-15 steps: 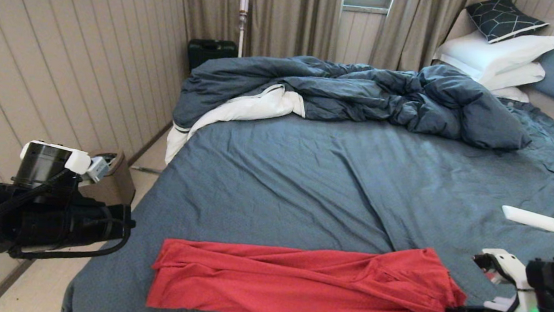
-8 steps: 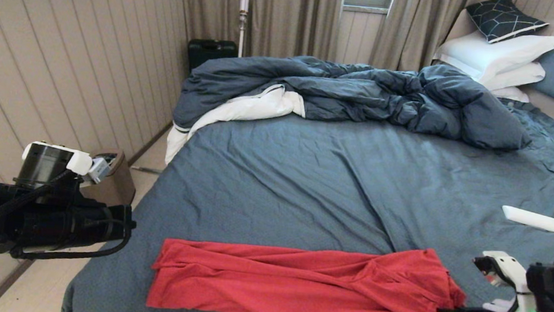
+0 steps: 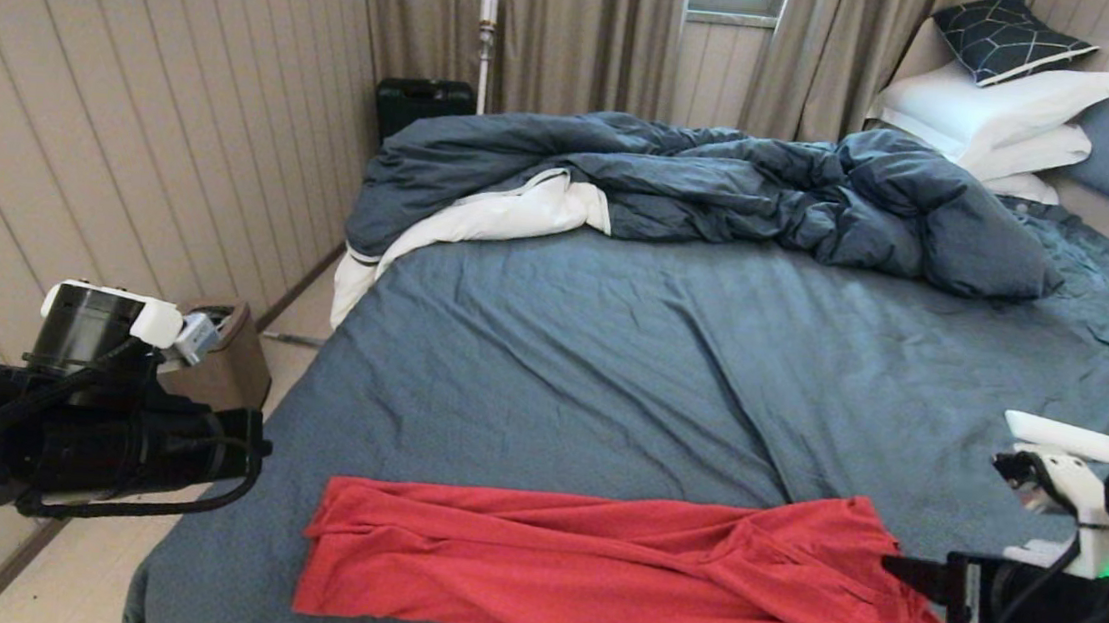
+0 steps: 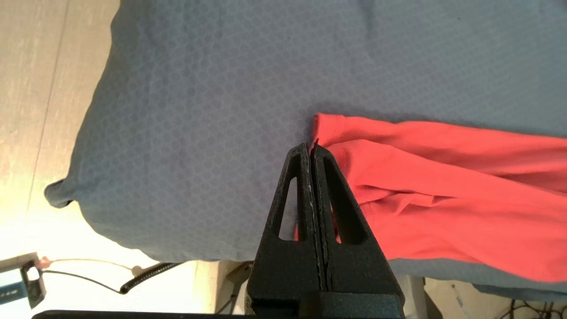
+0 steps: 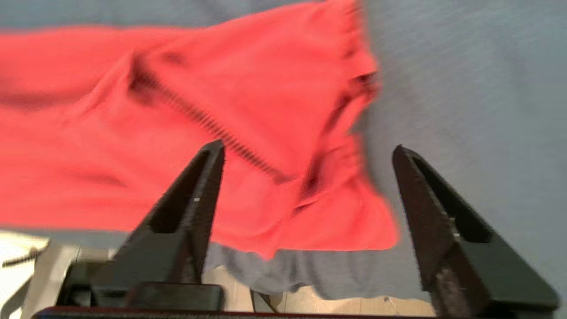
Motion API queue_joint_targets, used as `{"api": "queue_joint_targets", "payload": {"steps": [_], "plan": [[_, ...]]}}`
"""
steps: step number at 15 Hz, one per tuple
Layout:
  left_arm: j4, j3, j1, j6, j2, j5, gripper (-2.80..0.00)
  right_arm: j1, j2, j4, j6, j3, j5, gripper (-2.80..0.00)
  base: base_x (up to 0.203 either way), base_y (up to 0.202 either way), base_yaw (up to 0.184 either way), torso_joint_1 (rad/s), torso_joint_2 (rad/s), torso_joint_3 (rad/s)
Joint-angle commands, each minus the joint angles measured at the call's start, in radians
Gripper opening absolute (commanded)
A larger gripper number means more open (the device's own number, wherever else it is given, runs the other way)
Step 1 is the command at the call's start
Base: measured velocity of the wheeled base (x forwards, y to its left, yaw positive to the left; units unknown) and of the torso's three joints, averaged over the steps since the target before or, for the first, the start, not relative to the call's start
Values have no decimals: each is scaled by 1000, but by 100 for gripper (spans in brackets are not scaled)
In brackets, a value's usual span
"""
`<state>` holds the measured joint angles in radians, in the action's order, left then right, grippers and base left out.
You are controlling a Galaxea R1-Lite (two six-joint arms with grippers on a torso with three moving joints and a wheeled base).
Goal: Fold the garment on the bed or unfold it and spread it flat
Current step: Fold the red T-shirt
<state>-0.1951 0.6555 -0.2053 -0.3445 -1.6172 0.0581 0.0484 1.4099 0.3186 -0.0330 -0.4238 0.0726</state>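
At the near left, off the bed's corner: left gripper point(image 4: 312, 148), jaws pressed fully together, holding nothing; its tip hangs just beside the garment's left end. Arm unmoved over the last second; parked.

Along the near edge of the bed point(image 3: 611, 357): the garment point(image 3: 592, 576), a pair of red trousers, lying as a long narrow band folded lengthwise, its left end squared, its right end bunched and creased. No lettering or graphic shows. The right corner now lies further out toward the right than a second ago, spread loose onto the sheet and no longer pinched.

At the near right: right gripper point(image 5: 305, 150), jaws now standing wide apart with nothing between them, hanging over the garment's right end. A second ago it sat lower and closed at that corner of the cloth; it has since let go and drawn back to the right.

Far side of the bed: rumpled dark blue duvet point(image 3: 726, 186), well apart from the garment. Right of centre: a white flat object point(image 3: 1076, 435), identity unclear, just behind the right arm.

Judgement: the release marks the end of a lengthwise fold; the band still wants a crosswise fold, or smoothing of the bunched right end, before it counts as done.
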Motion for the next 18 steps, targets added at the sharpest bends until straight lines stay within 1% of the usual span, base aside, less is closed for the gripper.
{"api": "queue_joint_targets", "payload": {"steps": [1, 2, 3, 5, 8, 9, 12, 15, 18], "plan": [[7, 3, 0, -1, 31, 0, -280, 48, 23, -108, 0, -93, 11, 0, 0, 0, 0, 0, 0, 0], [34, 10, 0, -2, 56, 0, -280, 68, 52, -167, -1, -141, 26, 0, 0, 0, 0, 0, 0, 0], [95, 24, 0, -4, 75, 0, -280, 78, 84, -212, -2, -175, 34, 0, 0, 0, 0, 0, 0, 0], [161, 36, 0, -7, 112, 3, -280, 83, 139, -234, 2, -204, 35, 0, 0, 0, 0, 0, 0, 0], [164, -19, 1, -15, 165, 3, -280, 101, 220, -241, 26, -221, 37, 0, 0, 0, 0, 0, 0, 0], [163, -37, 0, -27, 175, 3, -280, 101, 246, -241, 32, -221, 39, 0, 0, 0, 0, 0, 0, 0], [160, -40, 0, -37, 164, 5, -280, 89, 309, -239, 33, -207, 44, 0, 0, 0, 0, 0, 0, 0], [160, -40, 0, -37, 148, 8, -280, 63, 319, -237, 33, -194, 72, 0, 0, 0, 0, 0, 0, 0], [159, -40, 0, -38, 133, 9, -280, 38, 366, -234, 34, -220, 75, 0, 0, 0, 0, 0, 0, 0]]}}
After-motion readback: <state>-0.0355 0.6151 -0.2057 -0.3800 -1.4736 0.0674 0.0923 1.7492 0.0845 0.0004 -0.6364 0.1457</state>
